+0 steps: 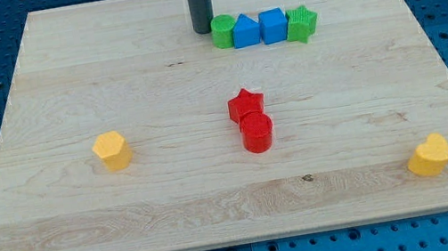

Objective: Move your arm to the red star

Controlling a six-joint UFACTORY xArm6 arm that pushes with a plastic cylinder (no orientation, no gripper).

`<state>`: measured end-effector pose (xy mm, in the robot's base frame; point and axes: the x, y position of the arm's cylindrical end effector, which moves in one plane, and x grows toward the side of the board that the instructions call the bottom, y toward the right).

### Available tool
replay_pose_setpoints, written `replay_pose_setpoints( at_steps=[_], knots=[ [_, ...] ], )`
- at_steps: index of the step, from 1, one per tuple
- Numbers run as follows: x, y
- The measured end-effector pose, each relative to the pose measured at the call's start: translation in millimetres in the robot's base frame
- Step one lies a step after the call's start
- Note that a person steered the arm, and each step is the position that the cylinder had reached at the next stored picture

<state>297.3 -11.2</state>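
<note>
The red star (245, 104) lies near the middle of the wooden board (109, 81), touching a red cylinder (257, 132) just below it. My tip (203, 30) is near the view's top, well above the star and slightly to its left. The tip stands just left of a green cylinder (223, 31), close to it or touching it; I cannot tell which.
A row runs along the view's top: the green cylinder, a blue block (246, 30), a blue cube (273, 25), a green star (302, 23). A yellow hexagon (111, 151) lies at the left. A yellow heart (429, 155) lies at the bottom right.
</note>
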Motion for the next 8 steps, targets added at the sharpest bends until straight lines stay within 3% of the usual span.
replay_pose_setpoints(
  at_steps=[8],
  knots=[
    [-4.7,-31.3]
  ],
)
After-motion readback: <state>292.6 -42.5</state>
